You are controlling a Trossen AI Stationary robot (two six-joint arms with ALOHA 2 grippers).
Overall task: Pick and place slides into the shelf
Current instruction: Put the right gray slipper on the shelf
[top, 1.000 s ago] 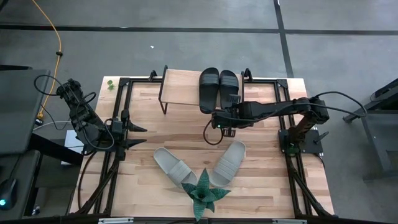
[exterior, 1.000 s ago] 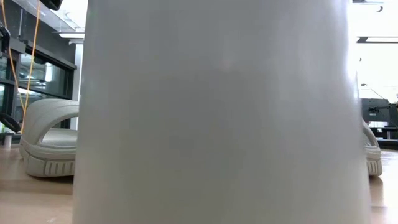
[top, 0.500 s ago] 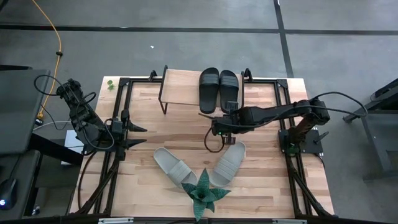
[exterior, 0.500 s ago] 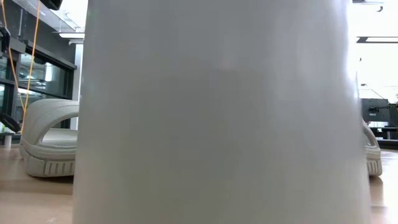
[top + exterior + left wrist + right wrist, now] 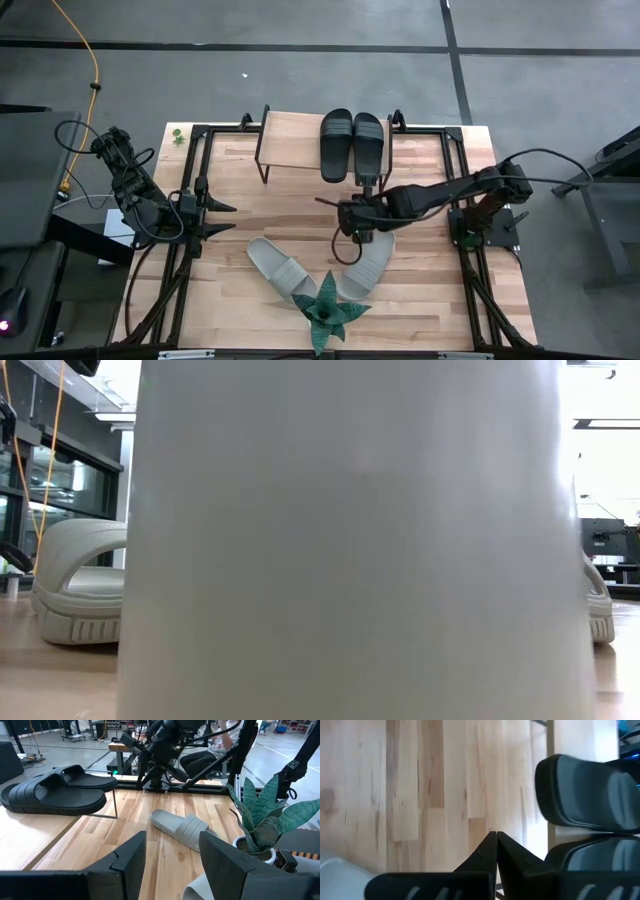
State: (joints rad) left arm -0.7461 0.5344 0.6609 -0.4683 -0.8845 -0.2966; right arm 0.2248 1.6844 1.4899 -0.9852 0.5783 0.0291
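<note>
A: Two black ribbed-strap slides point(image 5: 352, 143) lie side by side on the low plank-topped, dark-legged shelf point(image 5: 290, 140). Two pale grey-beige slides point(image 5: 280, 267) remain on the wooden worktop point(image 5: 250, 215), near the green spiky plant point(image 5: 328, 312).

B: So, judging by that, half done. Right hand point(image 5: 322, 202), fingers pressed together and empty, hangs above bare worktop between shelf and pale pair, arm stretched low. It must open and drop onto a pale slide. Left hand point(image 5: 232, 218) waits at its side, fingers apart, holding nothing
</note>
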